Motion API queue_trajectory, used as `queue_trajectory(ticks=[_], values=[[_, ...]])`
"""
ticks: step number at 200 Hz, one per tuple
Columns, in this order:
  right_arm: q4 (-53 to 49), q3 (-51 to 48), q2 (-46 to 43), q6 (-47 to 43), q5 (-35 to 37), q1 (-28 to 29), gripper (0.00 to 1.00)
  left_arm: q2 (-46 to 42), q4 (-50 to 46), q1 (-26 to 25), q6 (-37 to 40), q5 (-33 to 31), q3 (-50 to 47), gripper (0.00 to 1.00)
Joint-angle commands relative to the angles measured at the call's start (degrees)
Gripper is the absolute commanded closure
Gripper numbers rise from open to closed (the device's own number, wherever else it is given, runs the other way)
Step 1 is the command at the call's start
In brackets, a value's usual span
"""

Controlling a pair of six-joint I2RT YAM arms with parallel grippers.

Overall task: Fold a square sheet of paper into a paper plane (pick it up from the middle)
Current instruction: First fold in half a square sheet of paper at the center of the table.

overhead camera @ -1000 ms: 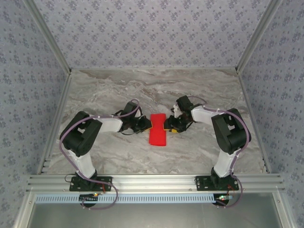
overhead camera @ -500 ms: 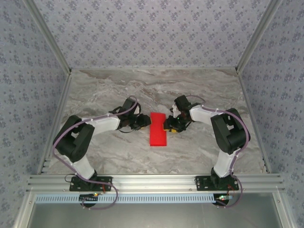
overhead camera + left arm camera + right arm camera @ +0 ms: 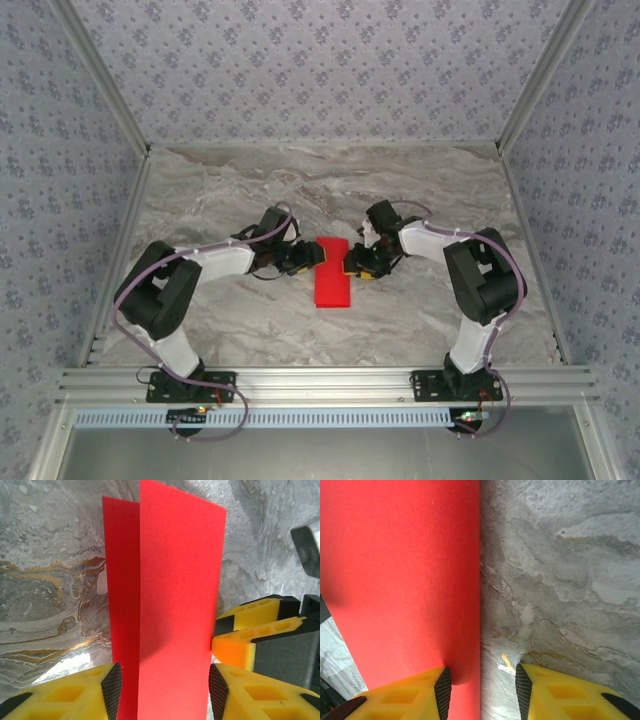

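The square sheet of paper lies mid-table, bright red and folded to a narrow upright strip with one layer offset over another. My left gripper is at the strip's upper left edge. In the left wrist view the paper runs between my left gripper's parted jaws, one pad at each long edge. My right gripper is at the upper right edge. In the right wrist view my right gripper stands open across the paper's edge, one finger over red, the other over marble. Its yellow fingers touch the strip's right edge.
The marble tabletop spreads bare around the strip. Patterned walls with aluminium posts close in the back and sides. An aluminium rail runs along the near edge, with both arm bases on it.
My left gripper has risen slightly at the strip's left edge and its jaws have widened. The strip has straightened slightly. The right arm has barely moved.
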Motion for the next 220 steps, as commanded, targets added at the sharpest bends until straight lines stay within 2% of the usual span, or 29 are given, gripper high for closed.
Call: queue_trajectory(ticks=[1,46,74,118,169,194,220], values=[[-1.0,0.7,-1.6,-0.1,-0.2,0.0,0.57,1.5,3.2,-0.3,0.2,3.4,0.7,0.51],[1.2,-1.5,-5.5,1.6,-1.6,-0.9,0.56,2.6,4.5,-0.3,-0.1,3.7,0.8,0.75],[3.9,-3.7,-7.7,2.7,-3.8,-1.6,0.53,3.2,4.6,-0.3,-0.3,3.6,0.8,0.83],[3.1,-2.2,-4.5,1.8,-4.7,-0.7,0.50,4.0,4.2,-0.4,-0.3,3.7,1.2,0.83],[0.8,1.2,0.4,1.0,-2.7,0.9,0.51,3.9,3.4,-0.5,-0.3,3.6,1.2,0.81],[0.0,1.7,1.2,0.8,-1.0,1.0,0.54,3.0,1.7,-0.6,-0.1,2.3,1.6,0.75],[-1.8,2.0,2.0,0.0,1.7,1.1,0.60,0.0,-2.2,-0.6,-0.4,-3.4,2.1,0.67]])
